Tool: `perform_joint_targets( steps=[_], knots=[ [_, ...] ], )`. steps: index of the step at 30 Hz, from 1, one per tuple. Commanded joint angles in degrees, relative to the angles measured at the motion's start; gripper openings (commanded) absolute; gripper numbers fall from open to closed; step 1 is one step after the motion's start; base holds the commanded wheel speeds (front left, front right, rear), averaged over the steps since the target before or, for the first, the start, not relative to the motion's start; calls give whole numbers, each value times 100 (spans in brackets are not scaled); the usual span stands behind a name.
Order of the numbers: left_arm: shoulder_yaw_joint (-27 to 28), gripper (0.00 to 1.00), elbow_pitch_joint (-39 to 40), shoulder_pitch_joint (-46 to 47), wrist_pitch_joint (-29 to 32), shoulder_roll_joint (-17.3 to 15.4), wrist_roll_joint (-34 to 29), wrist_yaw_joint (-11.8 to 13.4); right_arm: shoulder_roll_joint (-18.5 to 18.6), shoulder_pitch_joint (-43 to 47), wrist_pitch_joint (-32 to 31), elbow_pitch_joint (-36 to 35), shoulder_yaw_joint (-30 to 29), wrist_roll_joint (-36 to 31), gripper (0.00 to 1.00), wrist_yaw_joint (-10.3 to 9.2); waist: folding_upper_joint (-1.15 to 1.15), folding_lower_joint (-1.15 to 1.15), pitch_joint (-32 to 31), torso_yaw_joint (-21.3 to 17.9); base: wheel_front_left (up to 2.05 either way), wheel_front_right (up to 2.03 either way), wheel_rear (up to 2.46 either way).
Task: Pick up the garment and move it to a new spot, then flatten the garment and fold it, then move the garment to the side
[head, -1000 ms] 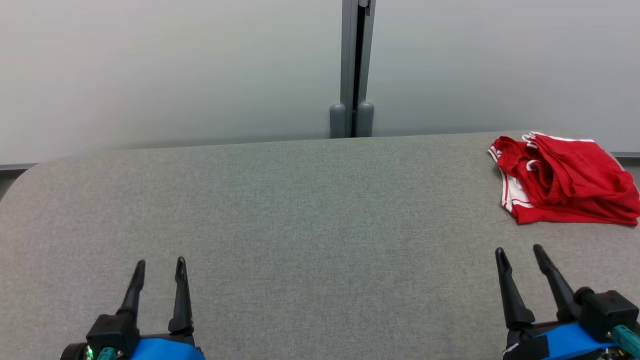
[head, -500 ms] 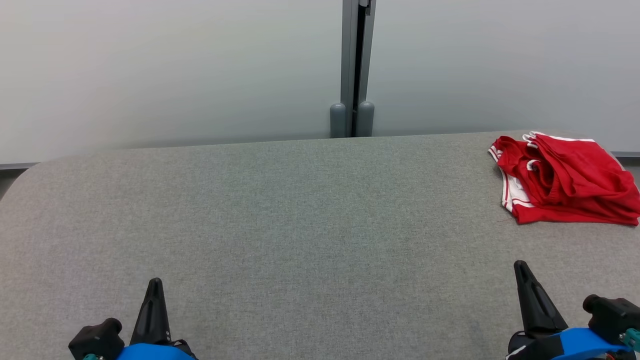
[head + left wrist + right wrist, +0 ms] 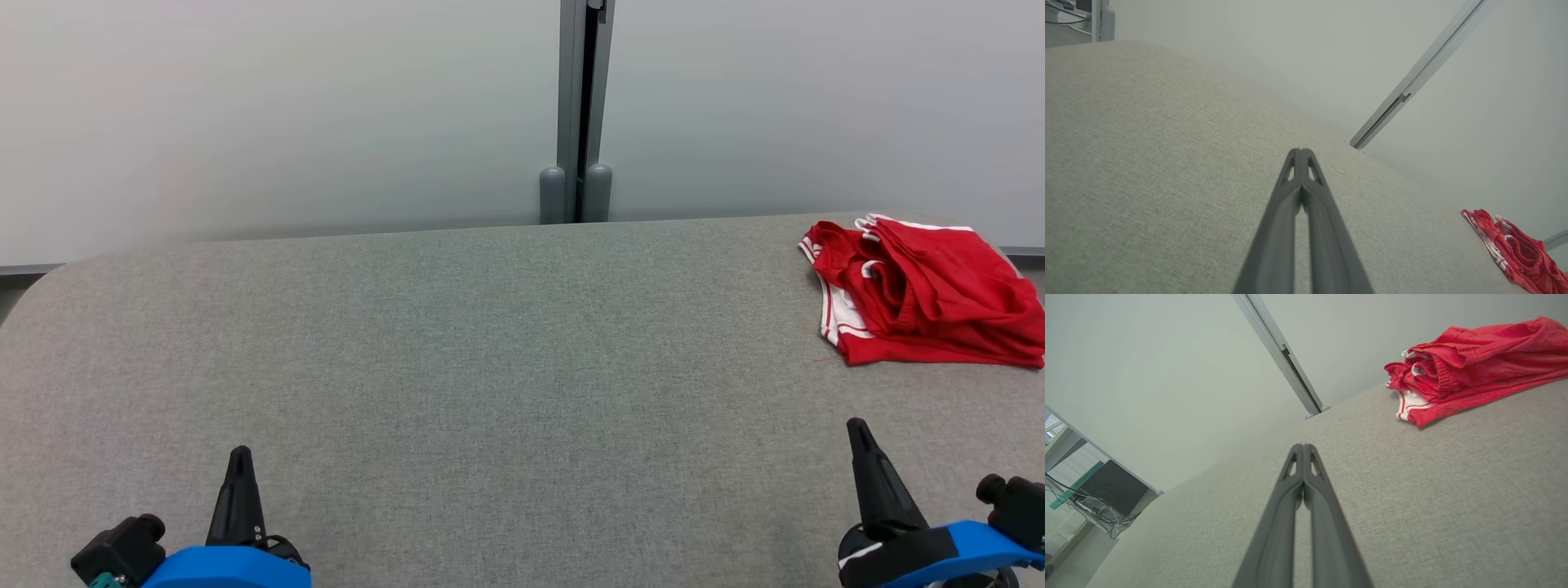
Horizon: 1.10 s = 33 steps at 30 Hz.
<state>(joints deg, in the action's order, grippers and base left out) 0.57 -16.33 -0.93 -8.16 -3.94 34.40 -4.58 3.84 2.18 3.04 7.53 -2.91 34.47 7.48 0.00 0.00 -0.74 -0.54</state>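
The garment (image 3: 922,294) is a red piece with white trim, lying folded in a pile at the far right of the grey padded table (image 3: 490,367). It also shows at the lower right of the left wrist view as the garment (image 3: 1519,253) and at the upper right of the right wrist view as the garment (image 3: 1474,363). My left gripper (image 3: 239,457) is low at the near left, shut with nothing in it, its tips (image 3: 1301,152) pressed together. My right gripper (image 3: 857,429) is at the near right, shut and empty, tips (image 3: 1303,447) together, well short of the garment.
A pale wall with a grey vertical post (image 3: 581,114) runs behind the table's far edge. A dark box with cables (image 3: 1106,490) stands off the table's left end. The table's corners are rounded.
Both grippers went from open to shut. Both have also drawn back toward the near edge, the left one drifting a little left.
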Motion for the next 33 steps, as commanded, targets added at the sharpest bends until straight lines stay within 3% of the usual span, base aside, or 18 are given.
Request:
perform_joint_targets(
  steps=[1,14,33],
  knots=[
    [39,0,101,199,41,-19,200,-25,-11,-208,-38,-47,-42,205,0,1,0,0,1,1,0,0,0],
    [174,0,139,335,369,8,1494,-92,-31,-368,-249,112,-117,1496,0,1,0,0,16,9,0,0,0],
    [308,0,170,458,705,36,2778,-153,-52,-515,-464,273,-198,2781,0,2,0,0,33,20,0,0,0]
  ],
)
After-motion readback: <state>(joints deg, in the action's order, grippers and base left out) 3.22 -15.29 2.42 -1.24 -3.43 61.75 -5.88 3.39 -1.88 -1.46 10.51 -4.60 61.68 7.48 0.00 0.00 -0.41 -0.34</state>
